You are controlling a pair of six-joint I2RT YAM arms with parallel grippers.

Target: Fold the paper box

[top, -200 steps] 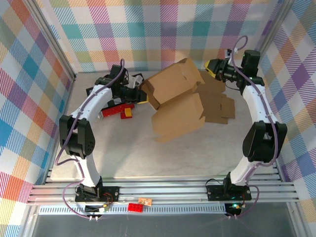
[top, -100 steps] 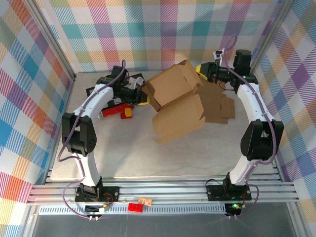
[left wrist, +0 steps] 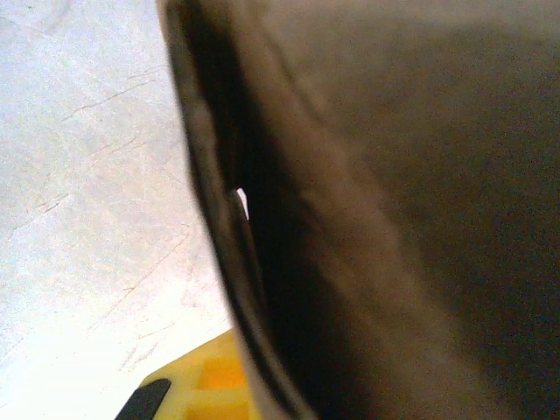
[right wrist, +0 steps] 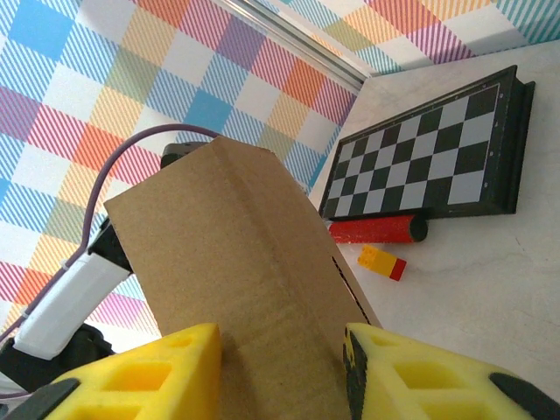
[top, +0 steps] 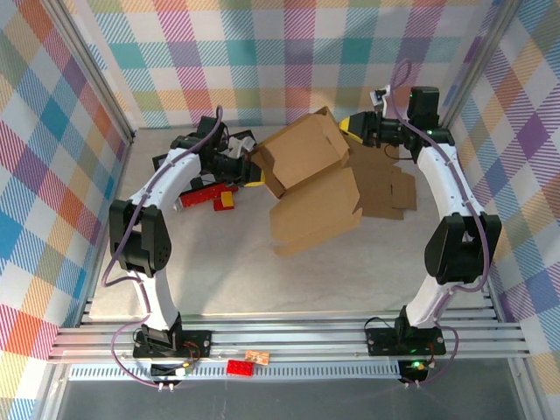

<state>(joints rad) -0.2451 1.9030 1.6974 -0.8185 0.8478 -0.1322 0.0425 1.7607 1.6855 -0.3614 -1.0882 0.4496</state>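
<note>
Table [top: 219, 262]: my L gripper [top: 249, 166] clamped on paper box [top: 306, 175] left edge; R gripper [top: 354, 125] fingers apart near box's right side. Risk: R push twists box outta L's pinch.

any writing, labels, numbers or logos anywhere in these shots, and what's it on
Nothing here can be read.
cardboard box: plain brown, no print visible.
chessboard: black and white squares, no letters or numbers visible.
red tube and small brick: no marks visible.
small tag by the near rail: patterned, too small to read.
</note>
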